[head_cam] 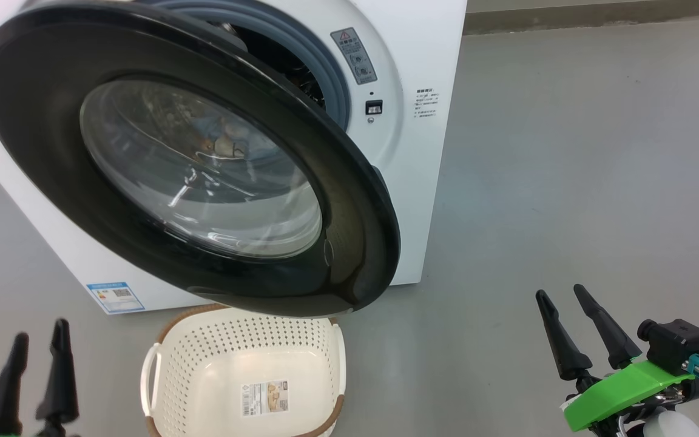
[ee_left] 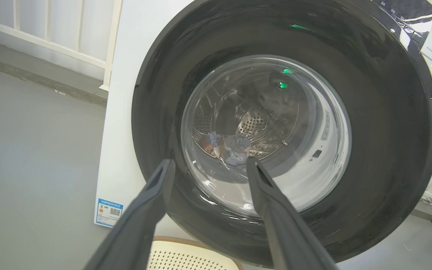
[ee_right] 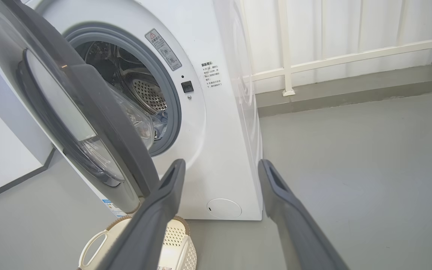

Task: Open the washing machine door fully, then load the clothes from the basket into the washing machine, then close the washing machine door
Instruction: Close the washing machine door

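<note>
Half-open washing machine door [head_cam: 198,170], clothes [head_cam: 222,142] inside, both grippers spread and holding nothing.

I see the door swung partway out from the washing machine [head_cam: 428,152], its lower rim hanging over the basket [head_cam: 204,340] on the floor [head_cam: 568,152]. The clothes lie in the drum [ee_right: 144,93], up and ahead of my left gripper [head_cam: 40,331], whose fingers stand apart and point at the door without touching it. My right gripper [head_cam: 560,291], fingers also apart, hovers low on the right, well apart from door and basket.
</note>
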You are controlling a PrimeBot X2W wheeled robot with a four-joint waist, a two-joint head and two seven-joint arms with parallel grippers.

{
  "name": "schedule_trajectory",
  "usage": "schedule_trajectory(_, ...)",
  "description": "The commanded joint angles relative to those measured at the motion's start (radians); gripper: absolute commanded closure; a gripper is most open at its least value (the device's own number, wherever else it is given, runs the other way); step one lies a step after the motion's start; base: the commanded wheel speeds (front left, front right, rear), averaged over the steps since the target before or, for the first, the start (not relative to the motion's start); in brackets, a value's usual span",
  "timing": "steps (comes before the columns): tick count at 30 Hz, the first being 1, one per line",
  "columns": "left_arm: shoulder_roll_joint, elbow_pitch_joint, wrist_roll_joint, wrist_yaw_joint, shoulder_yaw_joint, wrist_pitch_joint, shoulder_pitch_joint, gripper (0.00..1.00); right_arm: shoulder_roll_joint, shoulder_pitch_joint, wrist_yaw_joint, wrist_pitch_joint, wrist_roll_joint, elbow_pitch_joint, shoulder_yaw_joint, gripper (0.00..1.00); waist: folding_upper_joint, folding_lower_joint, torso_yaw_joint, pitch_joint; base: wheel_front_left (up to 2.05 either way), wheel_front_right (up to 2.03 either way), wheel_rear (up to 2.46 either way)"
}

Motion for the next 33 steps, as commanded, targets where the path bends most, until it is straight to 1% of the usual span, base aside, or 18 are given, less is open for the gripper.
schedule_trajectory(1, 0.015, -0.015, 0.02, -0.004, 0.034, -0.027, -0.013, 0.0, -0.017, -0.003, 0.002, -0.005, -0.011, -0.027, 0.018, 0.0, 0.0, 0.0, 0.001, 0.0, 0.0, 0.0, 0.0)
schedule_trajectory(6, 0.011, 0.012, 0.108, 0.007, 0.013, -0.114, 0.027, 0.0, -0.022, -0.003, 0.002, -0.005, -0.013, -0.028, 0.014, 0.0, 0.0, 0.0, 0.005, -0.006, 0.0, 0.0, 0.0)
schedule_trajectory(9, 0.001, 0.022, 0.147, 0.016, 0.004, -0.144, 0.042, 0.0, -0.024, -0.002, 0.002, -0.005, -0.014, -0.028, 0.011, 0.0, 0.0, 0.0, 0.009, -0.009, 0.0, 0.0, 0.0)
schedule_trajectory(12, -0.008, 0.032, 0.217, 0.026, -0.012, -0.171, 0.056, 0.0, -0.024, -0.004, 0.002, -0.005, -0.015, -0.029, 0.013, 0.0, 0.0, 0.0, 0.012, -0.012, 0.0, 0.0, 0.0)
schedule_trajectory(16, -0.025, 0.029, 0.283, 0.039, -0.014, -0.181, 0.071, 0.0, -0.027, -0.004, 0.002, -0.005, -0.016, -0.032, 0.012, 0.0, 0.0, 0.0, 0.015, -0.015, 0.0, 0.0, 0.0)
schedule_trajectory(22, -0.053, 0.011, 0.348, 0.041, -0.005, -0.183, 0.077, 0.0, -0.03, -0.002, 0.002, -0.005, -0.02, -0.034, 0.008, 0.0, 0.0, 0.0, 0.025, -0.017, 0.0, 0.0, 0.0)
schedule_trajectory(27, -0.075, 0.002, 0.374, 0.031, 0.01, -0.183, 0.077, 0.0, -0.032, -0.004, 0.002, -0.005, -0.023, -0.033, 0.008, 0.0, 0.0, 0.0, 0.03, -0.018, 0.0, 0.0, 0.0)
schedule_trajectory(33, -0.088, 0.001, 0.39, 0.02, 0.018, -0.183, 0.074, 0.0, -0.032, -0.006, 0.002, -0.005, -0.023, -0.035, 0.009, 0.0, 0.0, 0.0, 0.031, -0.018, 0.0, 0.0, 0.0)
